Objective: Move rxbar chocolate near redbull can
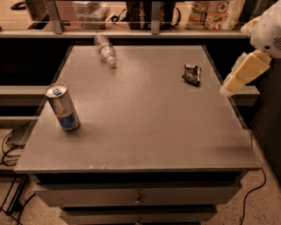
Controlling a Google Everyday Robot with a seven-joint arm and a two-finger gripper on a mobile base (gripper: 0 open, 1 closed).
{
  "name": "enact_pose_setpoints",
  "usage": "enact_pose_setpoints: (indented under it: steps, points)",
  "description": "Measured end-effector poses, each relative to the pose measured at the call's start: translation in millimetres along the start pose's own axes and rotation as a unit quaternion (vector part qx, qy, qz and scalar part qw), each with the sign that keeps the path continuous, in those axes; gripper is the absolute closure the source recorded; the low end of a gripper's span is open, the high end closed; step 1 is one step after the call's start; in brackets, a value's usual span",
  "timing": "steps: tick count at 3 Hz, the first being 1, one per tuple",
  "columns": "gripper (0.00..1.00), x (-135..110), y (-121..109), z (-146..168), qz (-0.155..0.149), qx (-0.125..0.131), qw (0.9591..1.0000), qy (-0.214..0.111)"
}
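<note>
The rxbar chocolate (192, 73), a small flat black packet with white markings, lies on the grey table (145, 118) near its far right side. The redbull can (63, 107), slim, silver and blue, stands upright near the left edge. The gripper (239, 77) hangs at the right edge of the view, over the table's right edge, to the right of the packet and above it. It holds nothing that I can see.
A clear plastic bottle (105, 49) lies on its side at the far left of the table. A shelf with bags and boxes (215, 11) runs behind the table. Drawers (138, 195) sit under the front edge. Cables (11, 145) lie on the floor at the left.
</note>
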State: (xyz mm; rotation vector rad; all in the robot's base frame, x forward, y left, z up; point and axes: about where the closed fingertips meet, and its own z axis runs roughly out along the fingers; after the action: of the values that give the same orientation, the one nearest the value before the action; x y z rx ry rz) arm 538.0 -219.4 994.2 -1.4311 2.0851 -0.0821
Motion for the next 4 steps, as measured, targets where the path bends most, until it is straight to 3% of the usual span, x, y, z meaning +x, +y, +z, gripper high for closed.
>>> enact_pose_setpoints:
  steps: [1, 2, 4]
  points:
    - [0.00, -8.3, -16.4, 51.4, -0.010, -0.031, 0.9994, 0.010]
    - [0.00, -8.4, -16.4, 51.4, -0.010, -0.031, 0.9994, 0.010]
    - [0.00, -24.0, -25.1, 94.0, 0.027, -0.050, 0.9979, -0.032]
